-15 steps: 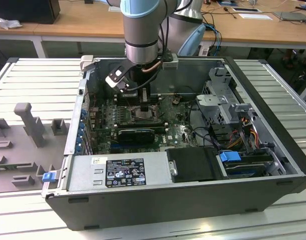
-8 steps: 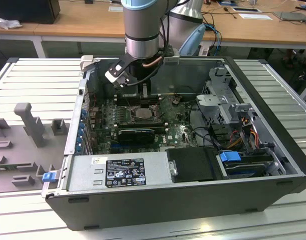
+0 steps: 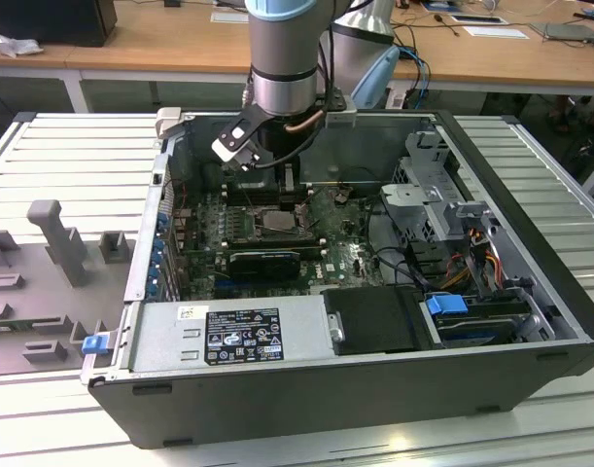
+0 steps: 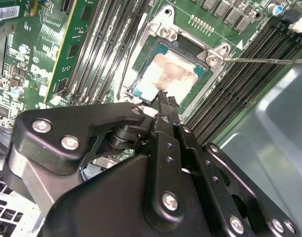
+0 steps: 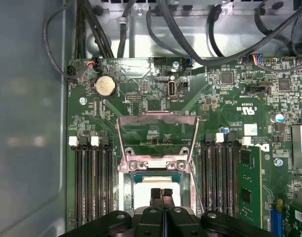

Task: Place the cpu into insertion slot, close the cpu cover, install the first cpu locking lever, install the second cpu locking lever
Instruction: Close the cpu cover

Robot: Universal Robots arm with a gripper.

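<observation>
Gripper [image 5: 161,193] fingers pressed together, holding nothing, tips at edge of cpu [image 4: 166,74], which lies in insertion slot [image 4: 213,58], just left of centre in exterior view. cpu cover [image 5: 157,129] hinged open. Risk: any downward push could scrape or skew cpu, so cover binds

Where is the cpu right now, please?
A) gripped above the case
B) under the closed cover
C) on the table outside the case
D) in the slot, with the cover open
D: the cpu lies in the slot, its pale face bare, and the first wrist view shows the cover swung open off it.
</observation>
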